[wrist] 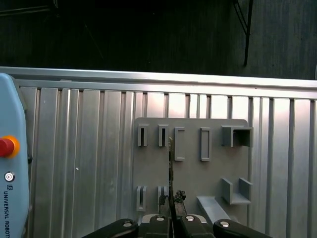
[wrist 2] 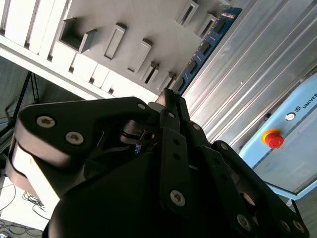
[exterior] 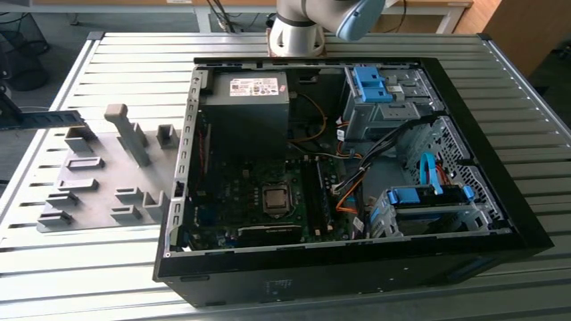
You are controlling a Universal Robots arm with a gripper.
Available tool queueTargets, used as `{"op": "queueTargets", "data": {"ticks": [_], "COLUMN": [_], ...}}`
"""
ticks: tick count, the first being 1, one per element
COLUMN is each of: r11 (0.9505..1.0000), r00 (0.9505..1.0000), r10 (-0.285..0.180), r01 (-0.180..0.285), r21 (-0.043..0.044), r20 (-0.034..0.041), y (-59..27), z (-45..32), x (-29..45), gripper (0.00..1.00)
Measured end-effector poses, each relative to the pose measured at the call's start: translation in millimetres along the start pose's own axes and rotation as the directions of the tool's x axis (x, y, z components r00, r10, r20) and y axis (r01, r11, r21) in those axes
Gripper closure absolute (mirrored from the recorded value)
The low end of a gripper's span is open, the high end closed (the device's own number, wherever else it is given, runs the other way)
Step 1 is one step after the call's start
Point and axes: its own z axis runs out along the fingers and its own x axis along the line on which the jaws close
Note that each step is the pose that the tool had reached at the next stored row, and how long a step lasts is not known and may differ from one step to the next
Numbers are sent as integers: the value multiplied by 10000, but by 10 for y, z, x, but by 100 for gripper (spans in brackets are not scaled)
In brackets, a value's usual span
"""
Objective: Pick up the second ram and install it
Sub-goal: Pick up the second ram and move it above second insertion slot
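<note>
My gripper (wrist 2: 171, 99) is shut on one end of the second ram (wrist 2: 204, 48), a slim blue board with black chips that sticks out from between the fingers. In the first wrist view the ram (wrist: 171, 166) shows edge-on above the grey holder plate (wrist: 190, 173), between its slot blocks, with the fingertips (wrist: 165, 201) closed on it. At the exterior view's left edge the gripper (exterior: 11, 115) holds the ram (exterior: 52, 119) level, above the far left end of the holder plate (exterior: 103, 200). The open computer case (exterior: 348, 174) lies to the right, with its memory slots (exterior: 314, 194) beside the processor socket.
Upright grey holder blocks (exterior: 130, 134) stand on the plate. The case holds a power supply (exterior: 245, 100), cables and blue drive-bay clips (exterior: 370, 83). The arm's base (exterior: 299, 30) stands behind the case. A pale blue pendant with a red stop button (wrist: 5, 147) lies on the slatted table (wrist: 89, 163).
</note>
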Motion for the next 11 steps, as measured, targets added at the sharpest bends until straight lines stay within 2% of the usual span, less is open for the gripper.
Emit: {"op": "queueTargets", "data": {"ticks": [11], "r11": [10000], "r00": [10000], "r10": [1], "r01": [-1], "r21": [3], "r20": [2], "y": [-22], "z": [-11], "x": [0], "gripper": [86]}}
